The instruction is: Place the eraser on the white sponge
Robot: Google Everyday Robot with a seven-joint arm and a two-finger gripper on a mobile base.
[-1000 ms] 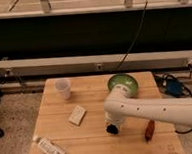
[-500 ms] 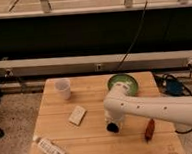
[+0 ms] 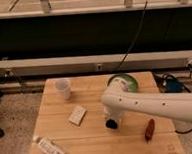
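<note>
The white sponge [image 3: 78, 114] is a small off-white flat block lying on the wooden table [image 3: 94, 137], left of centre. My gripper [image 3: 111, 123] is at the end of the white arm [image 3: 152, 104], which reaches in from the right. It hangs low over the table, about a hand's width to the right of the sponge and apart from it. Only a dark shape shows at its tip. I cannot make out a flat black eraser; it may be hidden at or under the gripper.
A white cup [image 3: 63, 88] stands at the back left. A green bowl [image 3: 124, 83] sits at the back, partly behind the arm. A white labelled bottle [image 3: 51, 149] lies at the front left. A reddish-brown elongated object [image 3: 150, 129] lies at the front right.
The gripper's tip has shifted very slightly toward the back of the table. The sponge and other objects have not moved.
</note>
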